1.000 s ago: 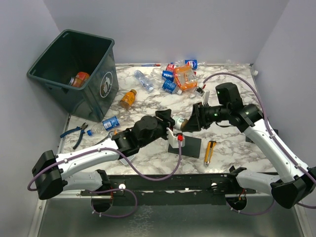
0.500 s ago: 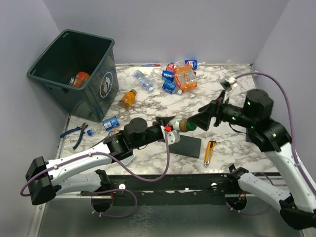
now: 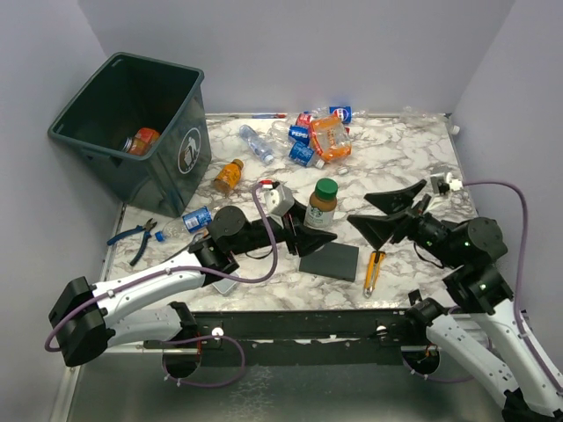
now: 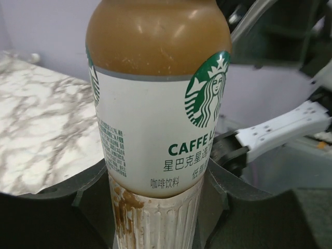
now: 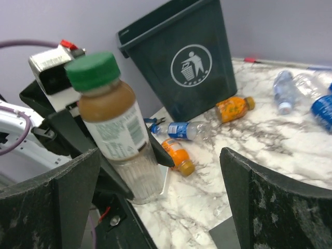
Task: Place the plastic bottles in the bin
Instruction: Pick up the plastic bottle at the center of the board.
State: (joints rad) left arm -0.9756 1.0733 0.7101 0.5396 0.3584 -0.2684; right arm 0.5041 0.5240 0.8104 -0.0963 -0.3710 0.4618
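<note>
- Since a second ago the right gripper (image 3: pixel 361 208) has released the coffee bottle (image 3: pixel 324 209) and drawn back, jaws spread wide.
- The left gripper (image 3: pixel 312 231) clamps that bottle's lower part, upright near the black pad (image 3: pixel 330 261).
- Farther back lie loose plastic bottles (image 3: pixel 312 139); the bin (image 3: pixel 187 149) stands far left, an orange bottle (image 3: pixel 143 139) inside.

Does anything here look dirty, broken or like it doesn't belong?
The coffee bottle held upright in the left gripper has brown smears on its clear ribbed base, like dried drips. A yellow utility knife and blue-handled pliers also lie on the table, though neither is a bottle.
</note>
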